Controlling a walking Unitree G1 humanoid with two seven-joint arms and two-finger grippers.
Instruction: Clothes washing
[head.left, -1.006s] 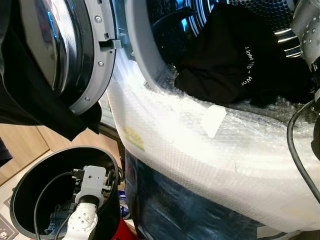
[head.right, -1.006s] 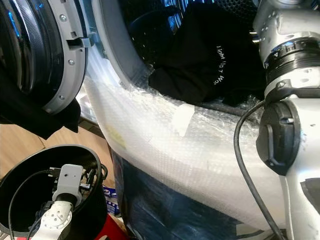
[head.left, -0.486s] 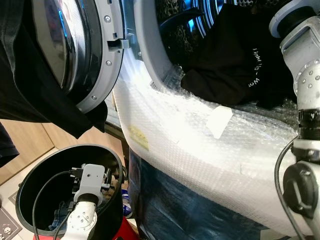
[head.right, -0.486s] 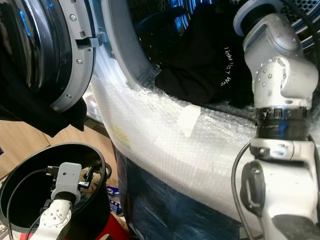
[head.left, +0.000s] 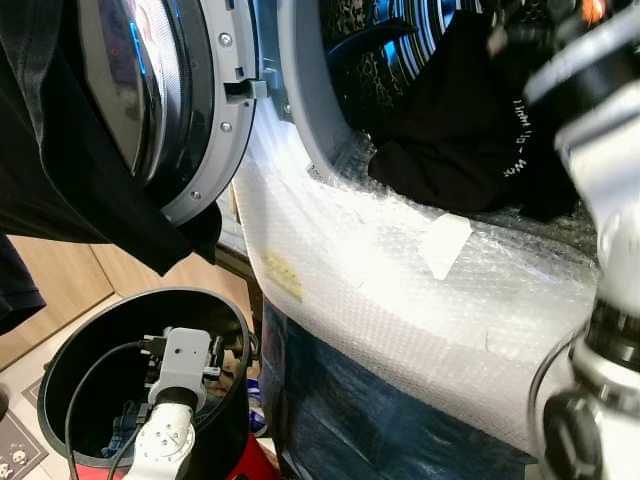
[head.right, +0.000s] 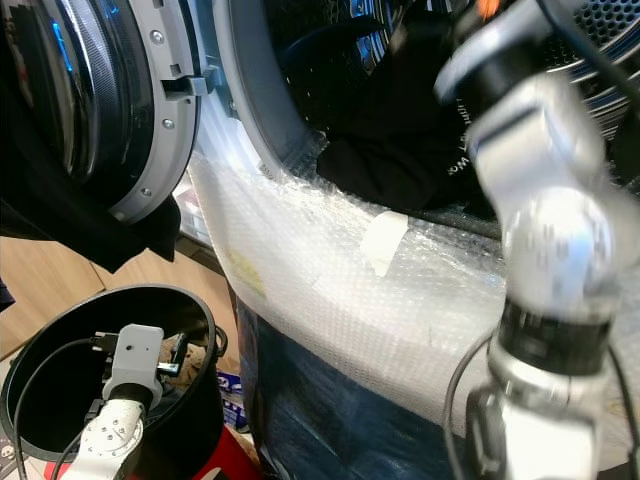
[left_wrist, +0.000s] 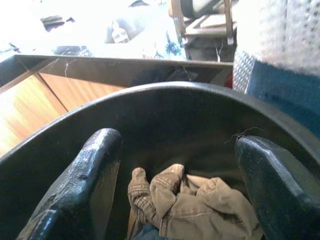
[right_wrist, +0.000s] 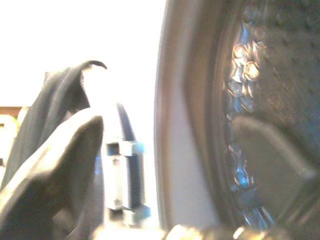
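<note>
The robot stands close before the washing machine (head.left: 420, 300), whose front is wrapped in bubble wrap (head.left: 400, 260), probably to protect the panel from knocks of the arms. The round door (head.left: 170, 100) stands wide open to the robot's left, so the mouth of the drum (head.right: 330, 40) is free for loading. A black garment (head.left: 470, 120) with small white lettering lies half inside the drum, and its lower fold hangs over the rim onto the bubble wrap; I judge it needs a push deeper before the door can close.

The right arm (head.right: 540, 230) is raised in front of the drum opening and looks blurred. In the right wrist view its jaws are spread, with nothing between them, and they point at the door latch (right_wrist: 122, 180) and the perforated drum wall.

The left gripper (left_wrist: 170, 200) is down inside a black bucket (head.left: 90, 340) that stands on the floor just beside the machine. Its jaws are spread wide above a crumpled beige garment (left_wrist: 195, 205) at the bottom of the bucket, which seems to be the next piece to lift out.

Another dark cloth (head.left: 60, 170) hangs at the left edge, in front of the door. Behind the bucket there is a wooden panel (head.left: 60, 280), and under the bucket something red (head.left: 250, 465).
</note>
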